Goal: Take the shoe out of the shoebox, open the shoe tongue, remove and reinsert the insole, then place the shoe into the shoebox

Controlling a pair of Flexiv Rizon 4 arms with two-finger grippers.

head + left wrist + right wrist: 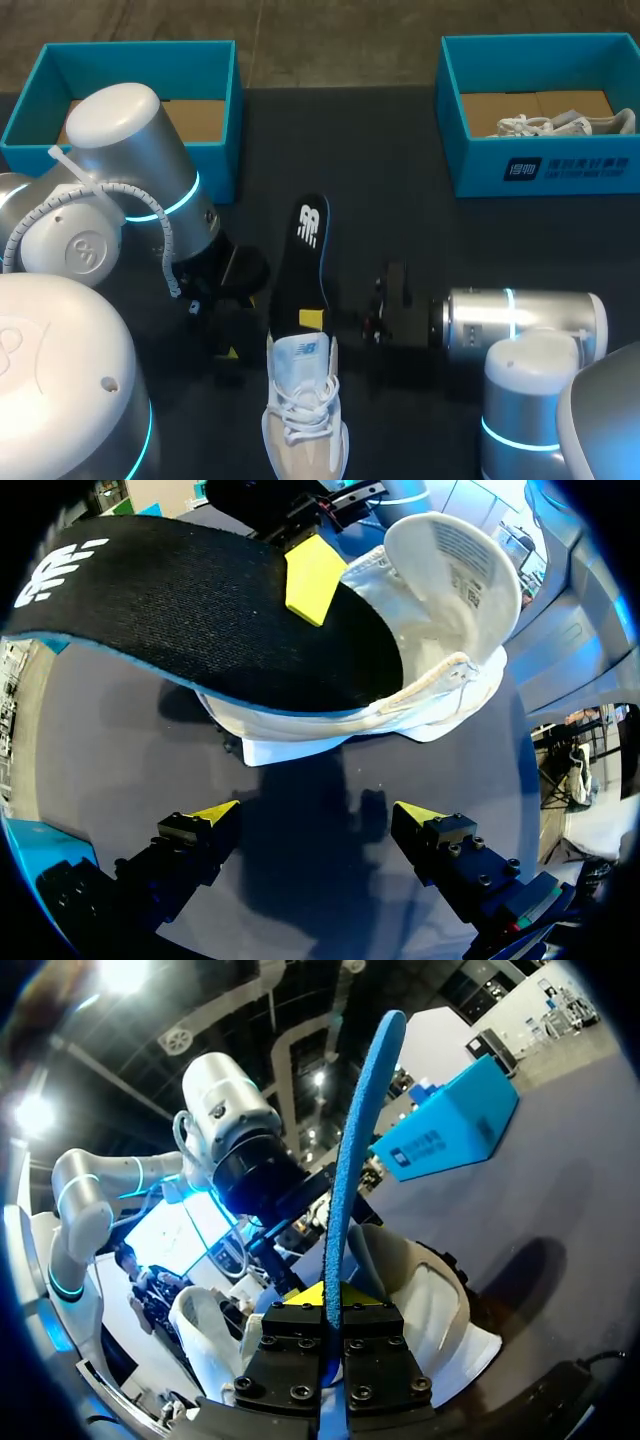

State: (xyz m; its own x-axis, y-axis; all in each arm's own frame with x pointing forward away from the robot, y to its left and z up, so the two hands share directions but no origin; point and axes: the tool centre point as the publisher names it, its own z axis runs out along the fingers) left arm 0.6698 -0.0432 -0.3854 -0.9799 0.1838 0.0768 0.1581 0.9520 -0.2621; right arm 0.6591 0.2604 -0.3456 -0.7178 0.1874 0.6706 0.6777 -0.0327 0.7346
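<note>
Nearest me, in the middle of the dark worktop [400, 220], lies a white and beige shoe [303, 410], toe toward the near edge, laces tied. Its tongue [300, 352] is lifted back from the opening.

A black insole [310, 250] with a blue edge sticks out of the shoe's mouth and runs away toward the far side, its far end bearing a white logo. My right arm [520, 320] comes in from the right, low over the worktop. My right jaws are clamped tight on the insole where it leaves the shoe, one yellow fingertip [312, 320] showing on its top face.

My left arm [130, 190] comes in from the left. My left jaws sit just left of the shoe, spread wide with nothing between them. Their yellow fingertips [215, 812] hover over bare worktop, with the shoe's side just ahead.

At the far left stands a teal left shoebox [140, 58], partly hidden by my left arm. Only its brown floor shows. At the far right stands a matching right shoebox [520, 170]. It holds a second shoe [560, 125], white, lying along its near side.
</note>
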